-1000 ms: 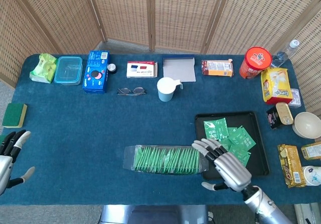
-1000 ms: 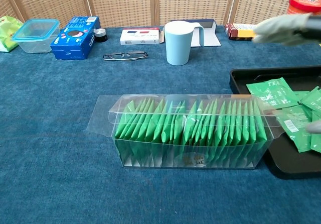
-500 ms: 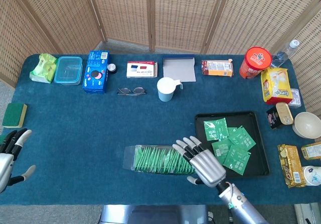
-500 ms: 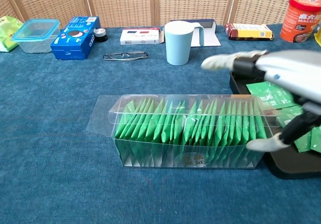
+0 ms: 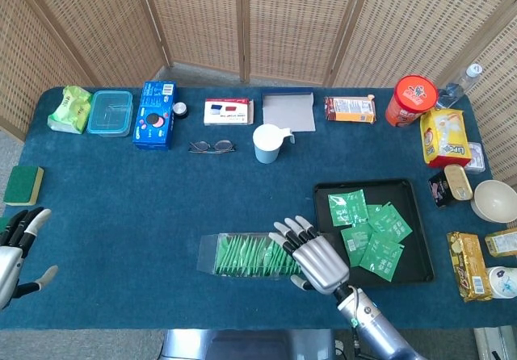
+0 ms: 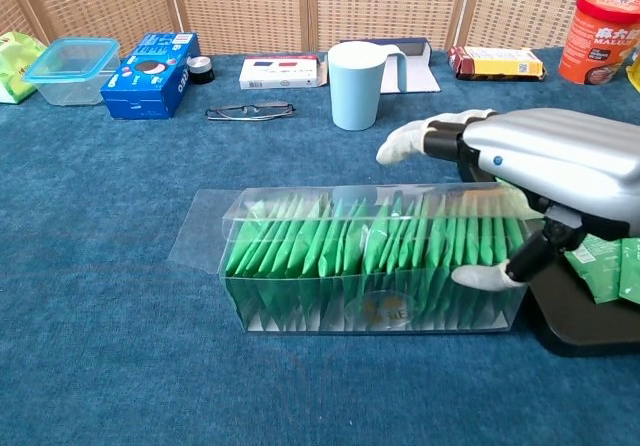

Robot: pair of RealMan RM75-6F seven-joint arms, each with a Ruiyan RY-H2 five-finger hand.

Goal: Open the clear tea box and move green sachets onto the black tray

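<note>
The clear tea box (image 5: 242, 254) (image 6: 350, 266) lies lengthwise near the table's front edge, its lid flap (image 6: 197, 228) folded out to the left, with a row of upright green sachets (image 6: 330, 251) inside. My right hand (image 5: 312, 255) (image 6: 545, 161) hovers over the box's right end with fingers spread and its thumb by the front wall; it holds nothing. The black tray (image 5: 371, 186) (image 6: 585, 331) sits just right of the box with several green sachets (image 5: 371, 232) (image 6: 605, 266) on it. My left hand (image 5: 14, 251) hovers open at the table's left edge, far from the box.
A pale blue mug (image 5: 266, 144) (image 6: 355, 86) and glasses (image 5: 212, 145) stand behind the box. Boxes and a plastic container (image 5: 110, 111) line the back edge. Snack packs, a red canister (image 5: 412, 99) and a bowl (image 5: 494, 200) crowd the right side. A green sponge (image 5: 23, 184) lies far left.
My right hand has moved left from over the tray to over the right end of the tea box, which has shifted slightly. The left hand has stayed put.
</note>
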